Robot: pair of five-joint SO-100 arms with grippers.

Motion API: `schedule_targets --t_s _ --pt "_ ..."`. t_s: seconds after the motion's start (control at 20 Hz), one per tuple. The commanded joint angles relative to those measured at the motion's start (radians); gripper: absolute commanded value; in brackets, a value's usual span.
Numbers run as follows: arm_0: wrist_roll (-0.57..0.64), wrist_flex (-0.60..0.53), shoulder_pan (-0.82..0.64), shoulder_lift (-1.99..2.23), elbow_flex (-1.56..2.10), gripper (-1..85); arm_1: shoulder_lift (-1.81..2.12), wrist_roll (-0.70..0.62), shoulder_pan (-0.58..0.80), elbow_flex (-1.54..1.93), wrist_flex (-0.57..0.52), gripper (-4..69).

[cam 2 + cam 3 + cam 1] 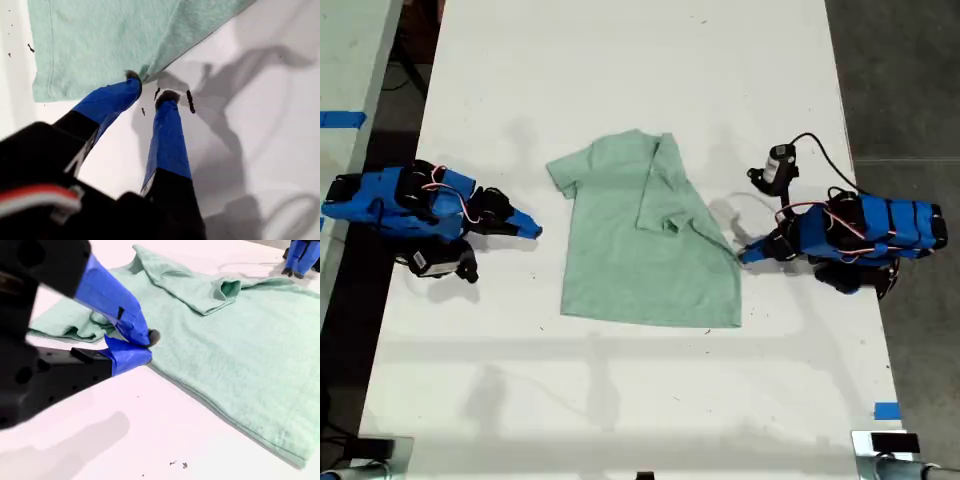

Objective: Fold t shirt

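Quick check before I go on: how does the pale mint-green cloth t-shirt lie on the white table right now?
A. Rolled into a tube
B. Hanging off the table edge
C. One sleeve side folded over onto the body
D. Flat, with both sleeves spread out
C: in the exterior view the pale mint-green cloth t-shirt has the sleeve on that view's right laid over its body, while the other sleeve lies spread on the white table.

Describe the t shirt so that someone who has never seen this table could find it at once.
Start at the long white table in the exterior view; the t shirt lies flat at its middle, between two blue arms. It is the only cloth there: pale mint green and short-sleeved. The sleeve on the exterior view's right is folded in over the body, while the other sleeve lies spread flat.
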Motion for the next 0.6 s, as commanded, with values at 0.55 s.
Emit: schedule_targets --t_s 0.55 --pt "0.048 -0.011 -0.236 -0.471 -0.288 -0.3 0.008 -0.015 -0.002 0.051 -0.029 9.3"
